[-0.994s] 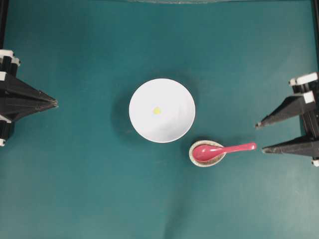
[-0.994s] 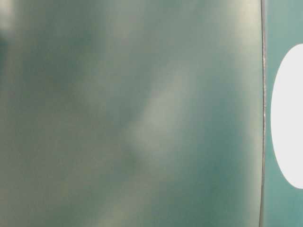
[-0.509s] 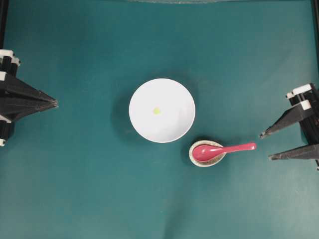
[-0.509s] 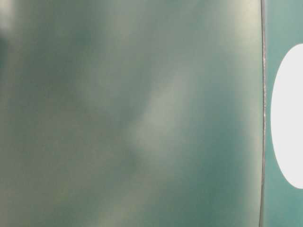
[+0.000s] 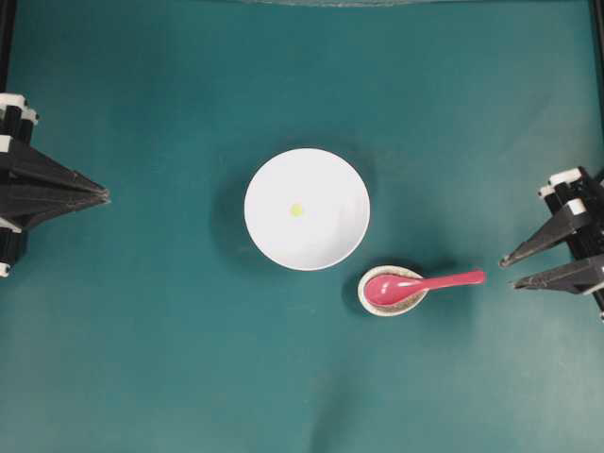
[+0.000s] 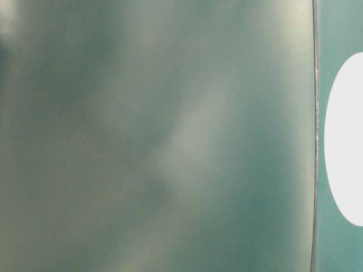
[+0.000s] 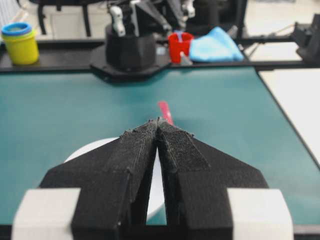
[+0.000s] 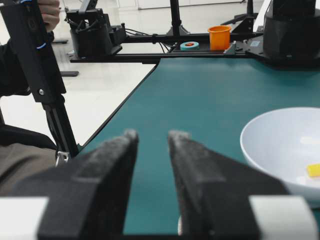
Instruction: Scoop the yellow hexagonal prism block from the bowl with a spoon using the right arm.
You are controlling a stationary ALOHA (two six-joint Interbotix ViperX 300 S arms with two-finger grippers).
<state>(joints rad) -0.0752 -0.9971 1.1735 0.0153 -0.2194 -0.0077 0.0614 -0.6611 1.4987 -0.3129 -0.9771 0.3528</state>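
Observation:
The white bowl [image 5: 321, 236] sits mid-table with the tiny yellow block [image 5: 296, 209] inside it. The pink-red spoon [image 5: 429, 281] lies right of the bowl, its scoop on a speckled rest and its handle pointing right. My right gripper [image 5: 511, 274] stands open just right of the handle's end, apart from it, with nothing between its fingers. In the right wrist view that gripper [image 8: 154, 135] frames bare mat, and the bowl [image 8: 272, 145] and block [image 8: 314, 170] lie to the right. My left gripper [image 5: 104, 195] is shut and empty at the far left, also shut in its wrist view [image 7: 158, 121].
The speckled beige rest [image 5: 408, 303] holds the spoon's scoop. A yellow cup [image 7: 20, 44], red cup [image 7: 180, 45] and blue cloth [image 7: 215, 45] stand beyond the far edge. An orange cup [image 8: 220, 37] sits off the mat. The table-level view is blurred.
My right gripper's fingers have narrowed and shifted slightly toward the right edge. The left gripper, spoon, bowl and block have not moved.

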